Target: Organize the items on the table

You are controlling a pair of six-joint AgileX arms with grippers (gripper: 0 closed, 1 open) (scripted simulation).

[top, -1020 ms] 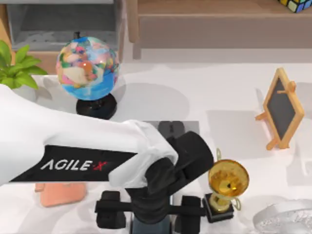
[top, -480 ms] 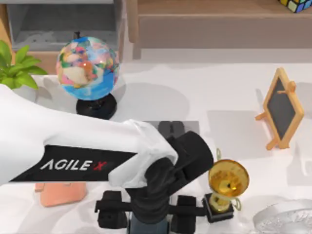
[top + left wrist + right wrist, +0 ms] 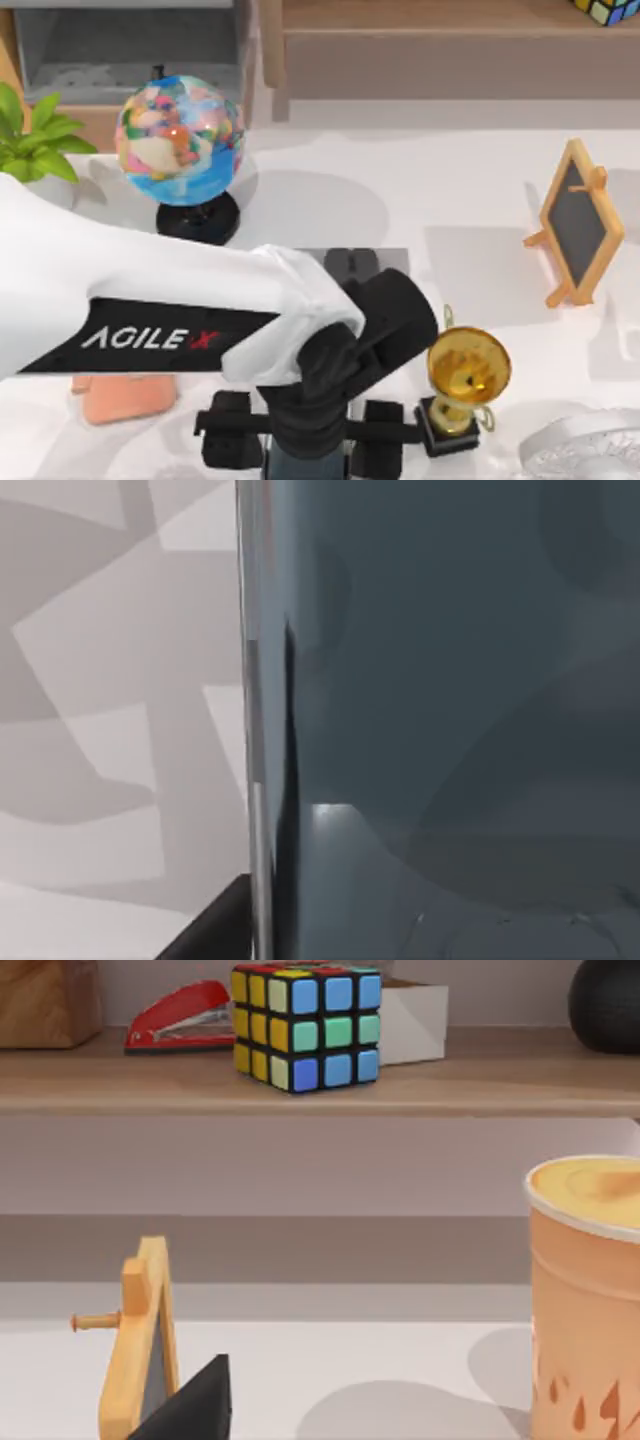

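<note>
The white tabletop (image 3: 450,190) carries one globe (image 3: 180,140). One green plant (image 3: 30,135) stands just beside the globe, one dark-grey mouse (image 3: 351,264) lies near it, one gold trophy (image 3: 466,375) stands farther from it, and one small wooden-framed chalkboard (image 3: 578,222) stands well apart from it. One blue-grey smartphone (image 3: 450,720) appears in the left wrist view. On the shelf (image 3: 320,1075) sit one colour cube (image 3: 305,1025) and one red stapler (image 3: 180,1017); one orange paper cup (image 3: 585,1290) stands below.
</note>
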